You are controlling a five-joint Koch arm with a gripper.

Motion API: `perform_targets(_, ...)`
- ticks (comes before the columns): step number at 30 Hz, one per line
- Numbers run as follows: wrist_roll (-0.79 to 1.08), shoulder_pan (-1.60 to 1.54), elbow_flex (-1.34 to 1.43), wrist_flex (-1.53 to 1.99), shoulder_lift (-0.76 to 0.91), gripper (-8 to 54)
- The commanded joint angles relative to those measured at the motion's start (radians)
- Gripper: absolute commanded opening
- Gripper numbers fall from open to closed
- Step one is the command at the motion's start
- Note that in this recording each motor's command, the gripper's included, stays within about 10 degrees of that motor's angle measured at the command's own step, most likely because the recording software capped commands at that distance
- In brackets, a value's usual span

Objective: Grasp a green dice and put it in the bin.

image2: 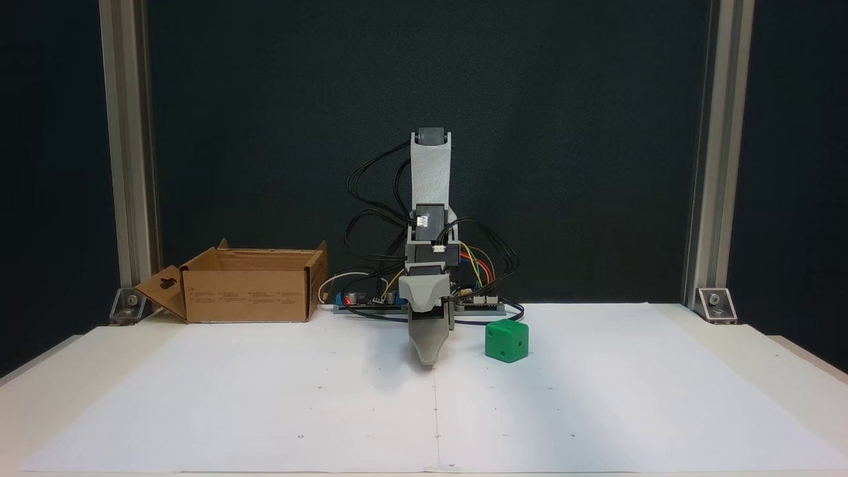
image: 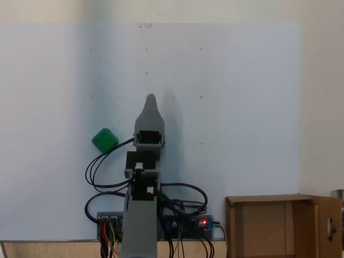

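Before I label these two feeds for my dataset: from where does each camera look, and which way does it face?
Fixed view, above: sits high in front of the base, looks down across the white sheet; shows the arm's back, gripper pointing away, green dice on its left, bin lower right.
Fixed view, front: sits low at the table edge, faces the arm head-on; gripper tip down, green dice right, bin left.
Shared: arm, dice, bin, mirrored left-right.

One fixed view looks down from above. Another stands low at the table's front, facing it level. Both share the paper sheet (image2: pixel 265 397), with the box (image: pixel 269 226) at four o'clock from above.
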State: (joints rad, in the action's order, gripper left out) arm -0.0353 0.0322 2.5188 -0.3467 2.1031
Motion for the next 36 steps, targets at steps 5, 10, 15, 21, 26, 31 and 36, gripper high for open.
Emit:
perform_targets(5,-0.058,-0.009,-0.061,0.000,0.000,42.3)
perform_targets(10,-0.057,-0.015,-0.061,0.000,0.000,42.3)
perform_targets(15,-0.055,-0.015,-0.061,0.003,0.000,42.3)
perform_targets(21,-0.054,-0.015,-0.061,0.011,0.000,42.3)
perform_targets(26,-0.052,-0.015,-0.061,0.014,0.000,42.3)
perform_targets(31,-0.054,-0.015,-0.061,0.018,0.000,42.3)
perform_targets(36,-0.054,-0.015,-0.061,0.021,0.000,42.2)
